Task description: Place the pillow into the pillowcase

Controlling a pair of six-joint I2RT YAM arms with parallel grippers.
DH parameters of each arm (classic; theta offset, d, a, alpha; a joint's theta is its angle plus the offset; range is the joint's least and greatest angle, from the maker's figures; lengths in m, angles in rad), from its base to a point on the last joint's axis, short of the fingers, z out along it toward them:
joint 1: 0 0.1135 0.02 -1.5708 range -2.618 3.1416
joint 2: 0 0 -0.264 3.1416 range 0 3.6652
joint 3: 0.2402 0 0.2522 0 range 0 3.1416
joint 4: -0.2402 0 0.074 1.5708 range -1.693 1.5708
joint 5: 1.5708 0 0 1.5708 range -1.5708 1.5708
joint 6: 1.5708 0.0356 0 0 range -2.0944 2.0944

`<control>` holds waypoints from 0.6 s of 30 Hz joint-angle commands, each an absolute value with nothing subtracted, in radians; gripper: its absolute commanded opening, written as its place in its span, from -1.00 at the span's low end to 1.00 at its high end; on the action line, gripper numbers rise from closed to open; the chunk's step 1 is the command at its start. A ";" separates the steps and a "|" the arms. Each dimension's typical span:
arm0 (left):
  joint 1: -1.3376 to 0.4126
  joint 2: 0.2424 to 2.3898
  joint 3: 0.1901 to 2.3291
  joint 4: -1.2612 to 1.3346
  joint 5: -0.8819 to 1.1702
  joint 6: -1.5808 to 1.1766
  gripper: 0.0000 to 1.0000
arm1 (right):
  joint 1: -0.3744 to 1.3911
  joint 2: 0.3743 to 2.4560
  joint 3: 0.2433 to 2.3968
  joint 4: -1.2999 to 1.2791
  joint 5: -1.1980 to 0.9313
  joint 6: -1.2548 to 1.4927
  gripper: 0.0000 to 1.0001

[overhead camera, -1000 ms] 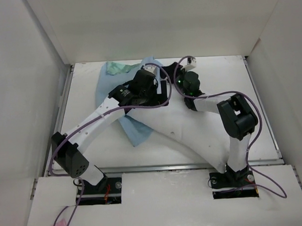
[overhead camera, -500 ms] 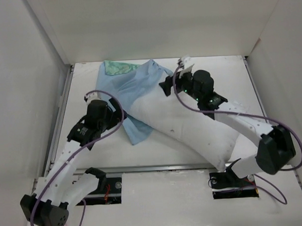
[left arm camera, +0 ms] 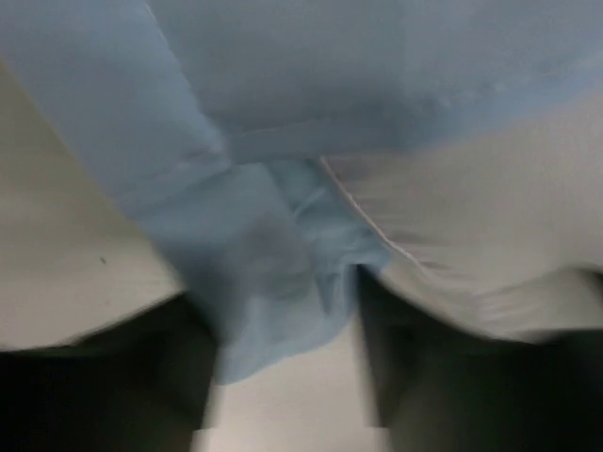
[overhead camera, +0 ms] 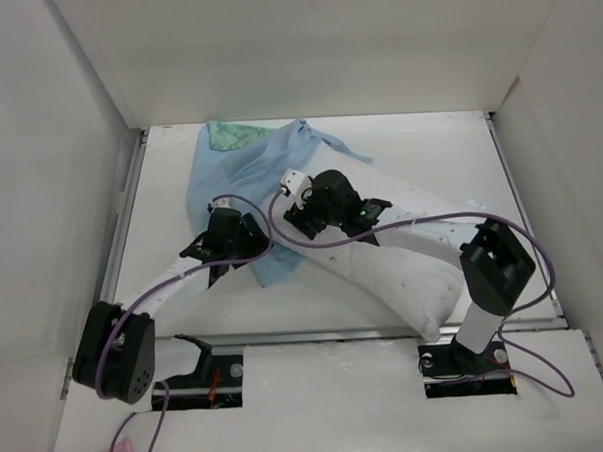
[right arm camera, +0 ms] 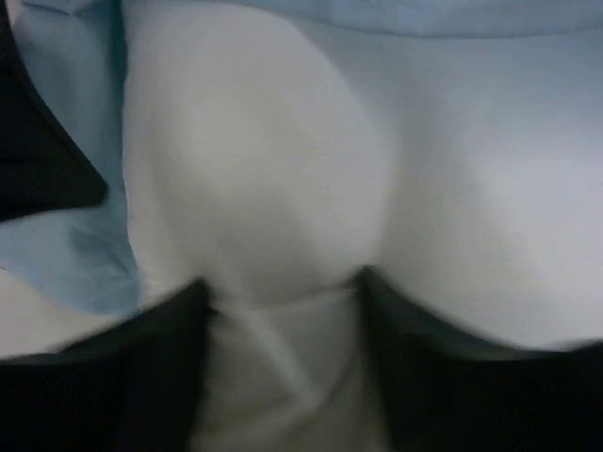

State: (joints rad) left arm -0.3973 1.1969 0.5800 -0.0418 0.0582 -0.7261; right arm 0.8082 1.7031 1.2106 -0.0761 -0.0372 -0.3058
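Note:
The white pillow (overhead camera: 389,272) lies slanting from the table's middle to the near right. Its far end sits inside the pale blue pillowcase (overhead camera: 234,174), whose teal-green corner (overhead camera: 240,137) shows at the back. My left gripper (overhead camera: 246,238) is at the pillowcase's near edge. In the left wrist view, a bunch of blue pillowcase (left arm camera: 273,273) sits between the narrowed jaws of the left gripper (left arm camera: 287,306). My right gripper (overhead camera: 301,211) rests on the pillow just outside the pillowcase's mouth. The right gripper (right arm camera: 283,292) pinches a bulge of pillow (right arm camera: 254,160). Both wrist views are blurred.
White walls enclose the table (overhead camera: 449,159) on the left, back and right. The right arm's elbow (overhead camera: 495,263) stands just right of the pillow's near end. Purple cables loop off both arms.
The left gripper came down to the pillowcase's near edge. The right gripper moved left and nearer, onto the pillow. Both sets of jaws went from wide to narrow around fabric.

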 commanded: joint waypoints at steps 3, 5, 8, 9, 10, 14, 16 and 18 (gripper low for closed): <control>-0.391 1.393 0.718 0.092 0.066 -0.658 -1.00 | 0.808 1.769 1.192 0.139 0.227 -0.194 -1.00; -0.446 1.411 0.729 0.092 0.066 -0.637 -1.00 | 0.789 1.735 1.192 0.210 0.261 -0.085 -1.00; -0.494 1.367 0.749 0.083 0.075 -0.637 -1.00 | 0.779 1.652 1.192 0.383 0.316 0.081 -1.00; -0.536 1.318 0.749 0.074 0.075 -0.637 -1.00 | 0.779 1.638 1.201 0.434 0.346 0.109 -1.00; -0.563 1.293 0.762 0.074 0.092 -0.637 -1.00 | 0.779 1.638 1.215 0.499 0.366 0.139 -1.00; -0.719 1.232 0.831 0.012 0.165 -0.646 -1.00 | 0.779 1.684 1.299 0.628 0.523 0.222 -1.00; -0.803 1.207 0.850 0.012 0.213 -0.658 -1.00 | 0.779 1.722 1.356 0.646 0.625 0.236 -1.00; -0.847 1.207 0.859 0.026 0.311 -0.667 -1.00 | 0.779 1.776 1.387 0.675 0.673 0.250 -1.00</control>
